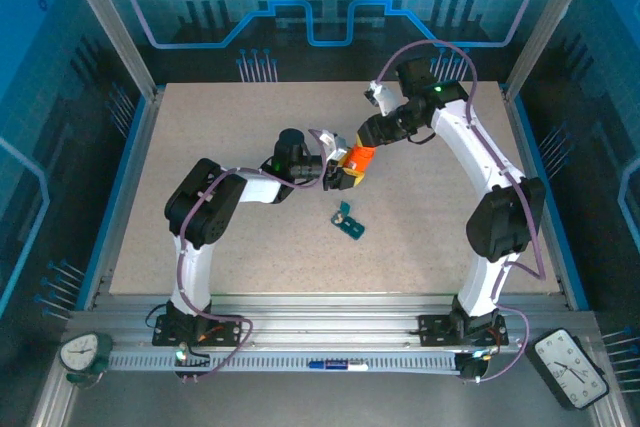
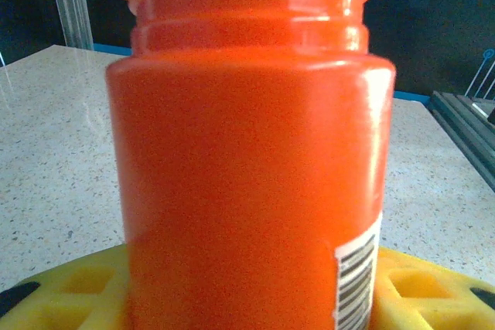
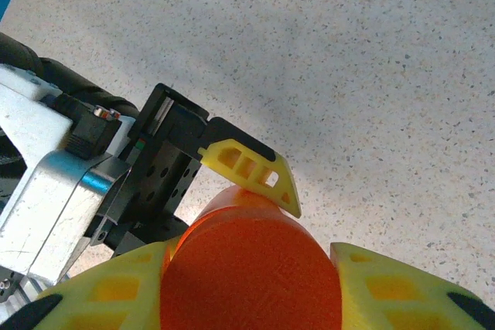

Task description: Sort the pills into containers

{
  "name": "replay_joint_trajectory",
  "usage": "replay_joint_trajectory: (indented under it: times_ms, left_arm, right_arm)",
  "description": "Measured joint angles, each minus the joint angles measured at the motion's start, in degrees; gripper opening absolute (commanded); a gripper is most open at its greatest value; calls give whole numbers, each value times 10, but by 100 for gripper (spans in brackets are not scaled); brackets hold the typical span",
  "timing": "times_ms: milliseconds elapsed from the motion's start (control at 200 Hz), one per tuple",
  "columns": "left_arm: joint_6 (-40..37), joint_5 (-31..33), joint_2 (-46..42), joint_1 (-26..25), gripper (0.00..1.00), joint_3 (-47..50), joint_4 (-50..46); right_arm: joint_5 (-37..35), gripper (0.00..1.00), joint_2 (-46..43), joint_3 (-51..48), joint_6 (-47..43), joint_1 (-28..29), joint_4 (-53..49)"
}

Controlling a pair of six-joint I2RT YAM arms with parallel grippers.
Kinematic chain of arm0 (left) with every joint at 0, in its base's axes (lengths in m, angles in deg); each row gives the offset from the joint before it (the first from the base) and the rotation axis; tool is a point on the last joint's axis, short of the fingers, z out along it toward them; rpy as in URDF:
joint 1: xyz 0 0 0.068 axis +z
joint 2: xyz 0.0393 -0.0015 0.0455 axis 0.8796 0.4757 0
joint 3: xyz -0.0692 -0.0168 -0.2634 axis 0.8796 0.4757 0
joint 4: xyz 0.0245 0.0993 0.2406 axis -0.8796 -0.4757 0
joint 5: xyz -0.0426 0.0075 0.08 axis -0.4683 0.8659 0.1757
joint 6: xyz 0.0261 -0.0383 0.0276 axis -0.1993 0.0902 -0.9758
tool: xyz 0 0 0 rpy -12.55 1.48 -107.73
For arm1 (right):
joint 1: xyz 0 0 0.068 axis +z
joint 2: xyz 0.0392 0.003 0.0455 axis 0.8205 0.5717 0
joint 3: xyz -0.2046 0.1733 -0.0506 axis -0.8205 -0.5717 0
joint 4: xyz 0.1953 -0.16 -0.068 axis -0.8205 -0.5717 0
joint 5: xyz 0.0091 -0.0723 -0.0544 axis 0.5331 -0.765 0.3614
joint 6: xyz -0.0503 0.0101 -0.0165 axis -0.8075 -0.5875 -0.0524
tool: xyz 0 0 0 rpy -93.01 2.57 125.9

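— Where is the pill box?
— The pill box (image 1: 349,223) lies flat on the table (image 1: 200,147), near its middle, just on the near side of where the arms meet, and touches neither arm.
— And the pincers?
— The left gripper (image 1: 338,173) is clamped on the orange bottle (image 1: 358,158) at its body. The right gripper (image 1: 366,143) is closed around its top end.

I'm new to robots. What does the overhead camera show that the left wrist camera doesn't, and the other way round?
Overhead adds the whole scene: both arms meeting over mid-table, a small teal pill box lying apart from them, and two clocks by the near rail. The left wrist camera adds close detail: the orange bottle's ribbed neck, its barcode label, and yellow fingers at either side of it. Both share the orange bottle and the speckled table.
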Motion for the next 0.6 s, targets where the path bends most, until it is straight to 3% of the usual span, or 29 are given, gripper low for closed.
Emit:
replay_joint_trajectory:
  times_ms: [600]
  left_arm:
    - [-9, -4, 0, 0, 0, -1, -5]
  right_arm:
    - [-5, 29, 3, -8, 1, 8, -8]
